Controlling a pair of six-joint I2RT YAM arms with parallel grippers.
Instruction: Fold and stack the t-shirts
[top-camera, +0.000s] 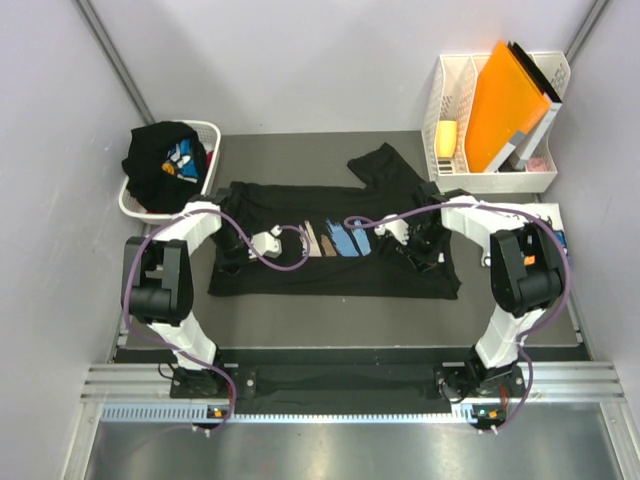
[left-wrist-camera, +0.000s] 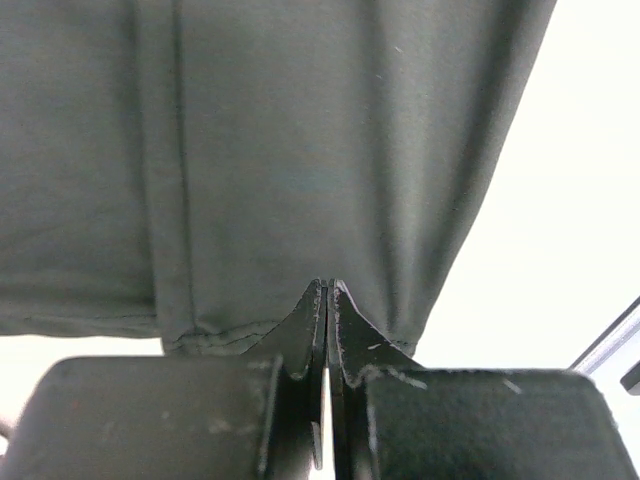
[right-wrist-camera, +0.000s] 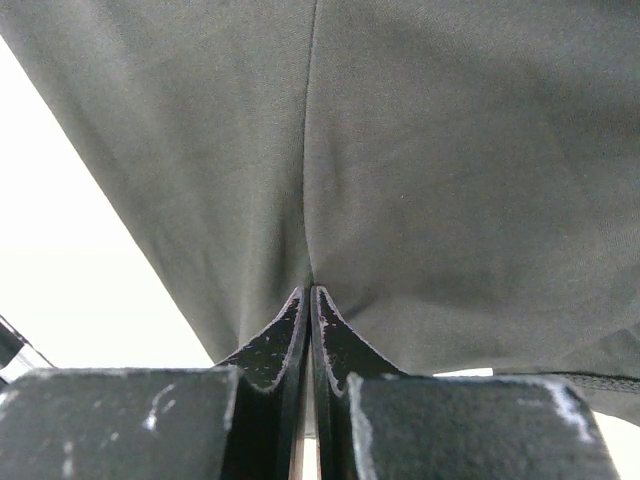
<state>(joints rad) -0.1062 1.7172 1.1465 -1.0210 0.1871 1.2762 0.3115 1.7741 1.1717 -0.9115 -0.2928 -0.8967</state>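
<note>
A black t-shirt (top-camera: 300, 272) with a blue, white and tan chest print lies spread across the table, one sleeve (top-camera: 385, 165) pointing to the back. My left gripper (top-camera: 264, 243) is down on its left half and my right gripper (top-camera: 408, 238) on its right half. In the left wrist view the jaws (left-wrist-camera: 327, 287) are shut with black cloth (left-wrist-camera: 300, 150) pinched at their tips. The right wrist view shows the same: the shut jaws (right-wrist-camera: 310, 293) pinch the black cloth (right-wrist-camera: 430, 170). Another black t-shirt (top-camera: 160, 160) sits bunched in the basket at the back left.
A white laundry basket (top-camera: 207, 130) stands at the back left. At the back right is a white file rack (top-camera: 500, 182) holding an orange folder (top-camera: 505, 100). A white item (top-camera: 548, 212) lies at the right edge, mostly hidden by my right arm.
</note>
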